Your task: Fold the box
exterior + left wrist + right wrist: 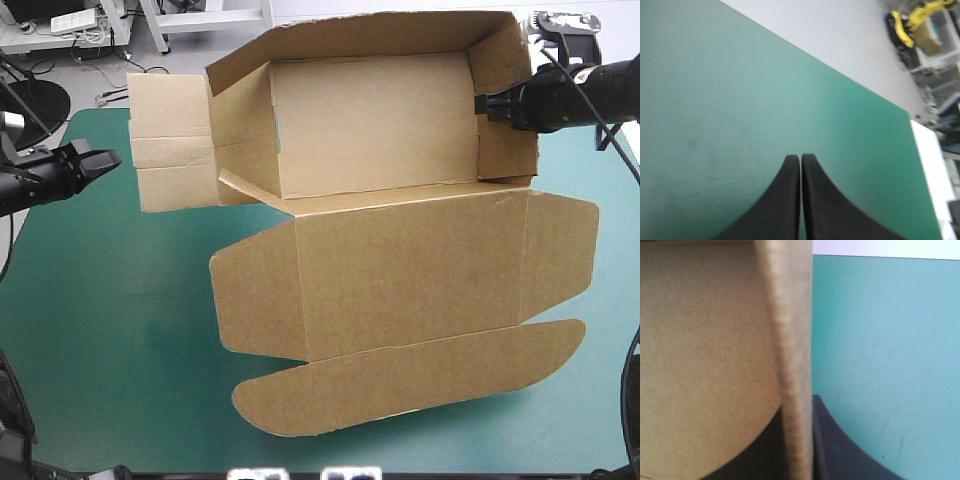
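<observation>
- Right gripper (482,104), two broad black fin-shaped fingers: pinching what?
- Nipped on the raised right end wall (503,125) of the brown cut-board box (375,130). The right wrist view shows the board's edge sandwiched between both fingers. My guess is it's holding that wall upright for tucking.
- Box location?
- On the teal-green table cover (100,300). The tray part, with its walls up, is the box's far half. The broad flat lid panel (410,270) and the rounded tuck flap (410,375) lie on its near side. The creased left end panel (170,150) isn't tucked and sticks outward.
- Left gripper (108,158)?
- Black fingers pressed together, empty, clear of the box and just off that left end panel, with only cover under it. Probably waiting for its turn there.
- Arm poses?
- Right arm reaches in slanting down from beyond the box's right end, fingers aimed at the box's inside. Left arm is held up off the table, pointing toward the box's left side.
</observation>
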